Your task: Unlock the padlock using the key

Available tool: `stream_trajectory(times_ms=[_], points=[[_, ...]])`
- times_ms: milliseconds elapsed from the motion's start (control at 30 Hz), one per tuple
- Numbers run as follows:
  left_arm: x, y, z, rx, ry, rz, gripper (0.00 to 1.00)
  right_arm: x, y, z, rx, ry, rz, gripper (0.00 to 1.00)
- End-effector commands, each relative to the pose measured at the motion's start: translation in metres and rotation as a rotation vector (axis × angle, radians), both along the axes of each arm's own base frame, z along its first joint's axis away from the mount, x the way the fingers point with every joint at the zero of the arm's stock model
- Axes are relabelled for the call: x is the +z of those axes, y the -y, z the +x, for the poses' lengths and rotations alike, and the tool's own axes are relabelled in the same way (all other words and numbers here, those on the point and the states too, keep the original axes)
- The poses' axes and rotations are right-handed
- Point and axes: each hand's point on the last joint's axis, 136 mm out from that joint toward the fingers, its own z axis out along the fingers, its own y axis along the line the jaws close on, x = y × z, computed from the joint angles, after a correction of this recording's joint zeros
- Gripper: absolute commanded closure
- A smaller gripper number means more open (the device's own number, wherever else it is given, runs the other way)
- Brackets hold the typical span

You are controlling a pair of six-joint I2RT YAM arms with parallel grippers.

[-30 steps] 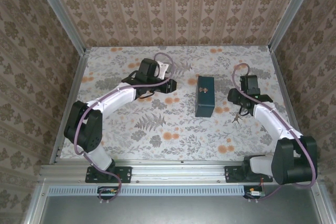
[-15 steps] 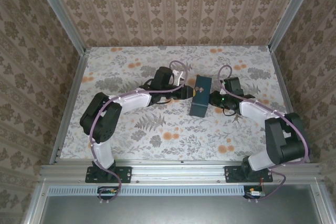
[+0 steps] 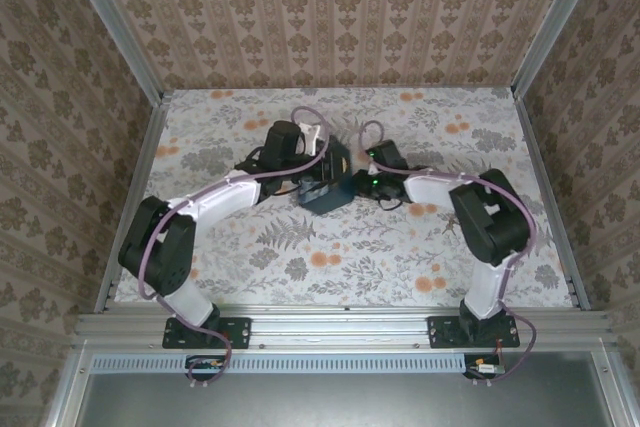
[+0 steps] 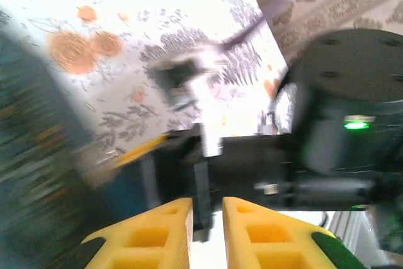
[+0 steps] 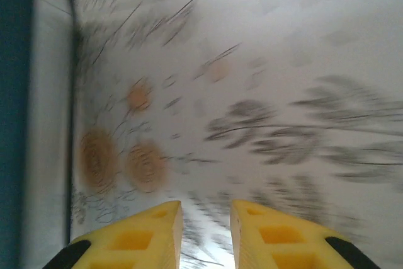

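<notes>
The left gripper [image 3: 338, 169] is hanging over the middle of the flower-printed tablecloth [image 3: 300, 267], right at the far upper edge of the dark blue box [image 3: 322, 195], which is sitting skewed on the cloth. From the top camera it is too close to tell whether the two are touching. In the left wrist view the left gripper [image 4: 208, 209] is showing its yellow fingers [image 4: 157, 234] drawn near each other with a narrow slit between them and nothing caught in it, so it is gripping nothing. The box [image 4: 38, 174] is appearing there as a teal blur to the left, and the black body of the other arm's wrist, with a green light glowing on it, is facing the camera just beyond. The right gripper [image 3: 357, 185] is coming in from the opposite side, its tip just beside the box's right end. In the right wrist view the right gripper [image 5: 206, 212] is standing a little parted and empty, with blurred tablecloth showing through the gap and the box [image 5: 16, 92] running down the left edge. The key [image 3: 447, 226] is lying on the cloth well to the right of the box, close beside the right arm's elbow, apart from both grippers.
</notes>
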Motion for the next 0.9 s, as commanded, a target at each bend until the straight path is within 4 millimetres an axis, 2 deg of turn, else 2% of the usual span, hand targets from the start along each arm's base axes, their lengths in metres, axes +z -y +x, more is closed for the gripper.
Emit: stream_trajectory(times_ms=[0,100,167,233,300,333,367,400,433,467,500,567,633,700,767,800,867], points=[[-0.017,-0.010,-0.017,-0.026,0.003,0.122,0.80,0.018,-0.016,0.006,0.025,0.030,-0.002,0.70],[-0.032,-0.019,-0.016,-0.018,-0.001,0.190,0.81,0.007,0.019,0.001,-0.020,0.016,-0.132,0.68],[-0.034,-0.024,-0.014,-0.007,0.004,0.201,0.81,0.007,0.033,-0.004,-0.022,0.018,-0.164,0.68],[-0.026,-0.031,-0.008,0.018,0.021,0.187,0.80,0.013,0.043,-0.008,-0.031,0.029,-0.160,0.66],[-0.017,-0.050,0.005,0.072,0.060,0.204,0.78,0.025,0.054,-0.012,-0.030,0.062,-0.161,0.56],[-0.016,-0.064,0.012,0.113,0.078,0.232,0.74,0.029,0.064,-0.013,-0.038,0.082,-0.174,0.48],[-0.017,-0.083,0.020,0.163,0.101,0.276,0.68,0.036,0.077,-0.013,-0.055,0.112,-0.188,0.14],[-0.019,-0.106,0.029,0.221,0.137,0.336,0.54,0.043,0.091,-0.013,-0.072,0.137,-0.204,0.00],[-0.020,-0.126,0.035,0.279,0.167,0.394,0.08,0.048,0.103,-0.014,-0.086,0.156,-0.222,0.00],[-0.022,-0.150,0.040,0.348,0.200,0.456,0.00,0.055,0.115,-0.016,-0.101,0.184,-0.240,0.00],[-0.019,-0.175,0.047,0.423,0.242,0.500,0.00,0.064,0.125,-0.019,-0.110,0.227,-0.247,0.00],[-0.013,-0.215,0.051,0.524,0.364,0.585,0.00,0.088,0.142,-0.023,-0.129,0.345,-0.267,0.00],[-0.010,-0.251,0.052,0.602,0.512,0.692,0.00,0.100,0.163,-0.028,-0.152,0.453,-0.334,0.00],[-0.025,-0.299,0.052,0.703,0.516,0.804,0.00,0.109,0.195,-0.028,-0.240,0.506,-0.336,0.00],[-0.049,-0.339,0.050,0.805,0.436,0.858,0.00,0.114,0.214,-0.025,-0.258,0.569,-0.363,0.00],[-0.056,-0.350,0.048,0.846,0.430,0.866,0.00,0.114,0.221,-0.025,-0.255,0.590,-0.406,0.00],[-0.065,-0.355,0.047,0.871,0.460,0.843,0.00,0.109,0.237,-0.020,-0.296,0.614,-0.447,0.00]])
